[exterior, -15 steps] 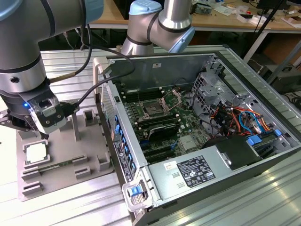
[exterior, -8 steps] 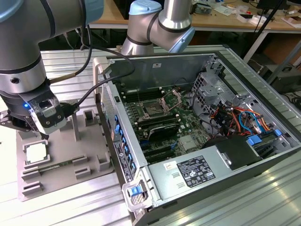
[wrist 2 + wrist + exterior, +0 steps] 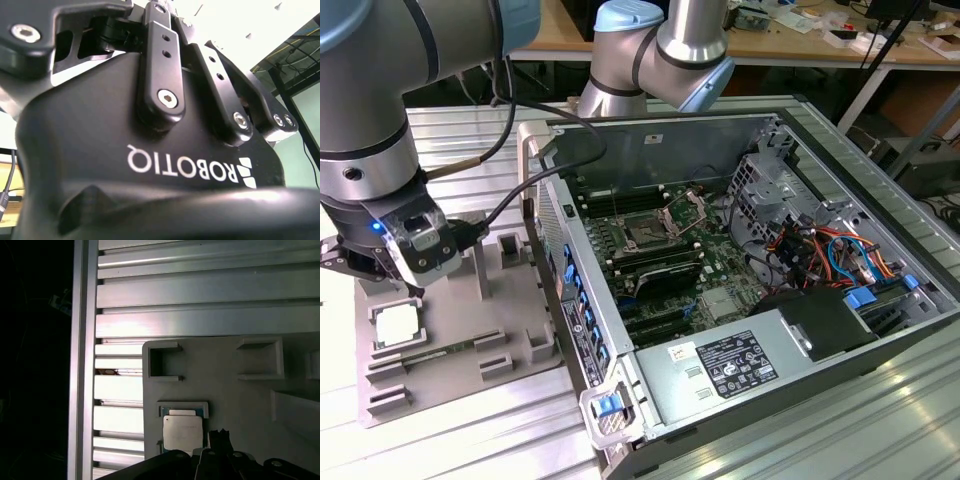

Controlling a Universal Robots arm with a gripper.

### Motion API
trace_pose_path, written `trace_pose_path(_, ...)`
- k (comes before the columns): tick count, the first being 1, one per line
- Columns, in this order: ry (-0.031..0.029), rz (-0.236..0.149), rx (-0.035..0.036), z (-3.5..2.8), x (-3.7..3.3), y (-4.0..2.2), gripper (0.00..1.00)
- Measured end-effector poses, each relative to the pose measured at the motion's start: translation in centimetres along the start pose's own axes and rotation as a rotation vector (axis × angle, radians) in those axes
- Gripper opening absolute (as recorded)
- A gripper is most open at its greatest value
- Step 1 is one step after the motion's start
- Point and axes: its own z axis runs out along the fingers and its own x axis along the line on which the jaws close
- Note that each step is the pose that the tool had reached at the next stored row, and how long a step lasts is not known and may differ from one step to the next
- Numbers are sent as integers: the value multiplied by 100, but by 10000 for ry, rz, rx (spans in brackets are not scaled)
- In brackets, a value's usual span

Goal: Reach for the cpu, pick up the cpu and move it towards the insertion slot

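Over the grey tray (image 3: 455,335): your gripper (image 3: 370,270) hangs just above the tray's end at the exterior view's left, carried by the arm (image 3: 365,110) that comes down from the upper corner of that view
Jaws: they are clenched on nothing; the cpu is not lifted in them
Cpu (image 3: 182,432): it lies flat, silvery plate up, in a framed square pocket near the tray's edge, directly below your gripper; in the first wrist view a black part of the gripper sits just beside one of its corners, and you cannot tell whether the two touch
Insertion slot (image 3: 645,232): a dark square with a shiny metal frame on the green circuit board (image 3: 715,285), well apart from the cpu, towards the exterior view's right
Computer case (image 3: 660,150): it lies on its side with the open face up, just beside the tray, and the slot sits deep inside it
Table (image 3: 480,445): ribbed aluminium, bearing both tray and case
Tray groove: a thin green strip (image 3: 430,352) lies in a long channel near the cpu's pocket
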Motion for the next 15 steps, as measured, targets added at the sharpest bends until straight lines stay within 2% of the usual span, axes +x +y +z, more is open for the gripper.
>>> trace_pose_path(15, -1, 0, 0, 17, 85, -2, 11)
